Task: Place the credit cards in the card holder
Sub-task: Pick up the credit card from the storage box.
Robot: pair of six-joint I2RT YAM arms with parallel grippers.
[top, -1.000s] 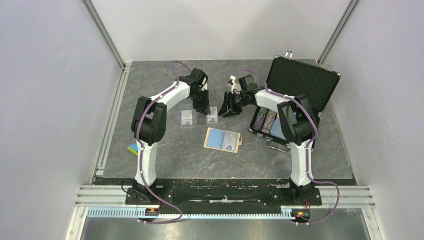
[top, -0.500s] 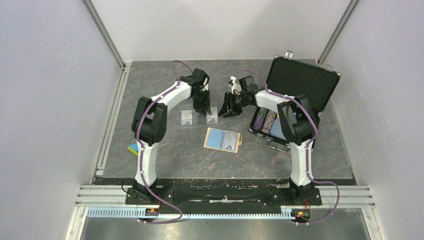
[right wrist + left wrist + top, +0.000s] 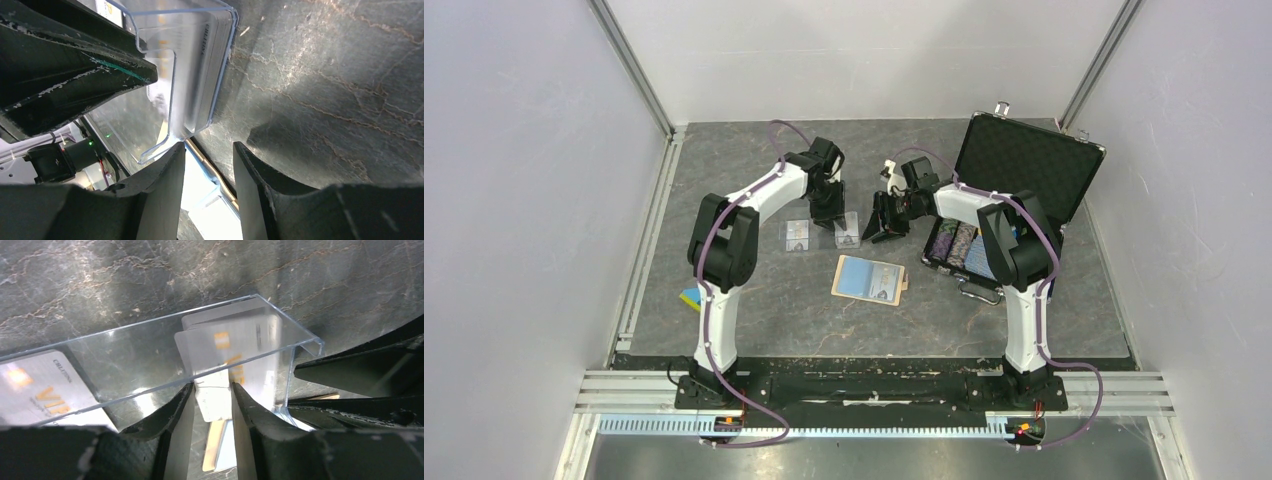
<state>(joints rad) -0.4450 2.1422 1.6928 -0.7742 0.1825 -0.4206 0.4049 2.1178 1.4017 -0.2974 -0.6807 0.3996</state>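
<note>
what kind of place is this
Most likely a robot test cell in a lab: the left arm and right arm are bolted to an aluminium rail, plain white panels box in the table, and staged props include a tan card holder and an open black case.

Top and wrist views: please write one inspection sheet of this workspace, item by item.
surface: dark marbled table.
job's things: credit cards in a clear plastic stand; card holder lies open, apart from them.
clutter: open black case with chips; coloured block beside the left arm.
grippers: left gripper straddles one card, grip uncertain; right gripper open, empty, beside the stand's end.
cables: purple cables, none seen snagged.
surroundings: white walls, metal rails.
</note>
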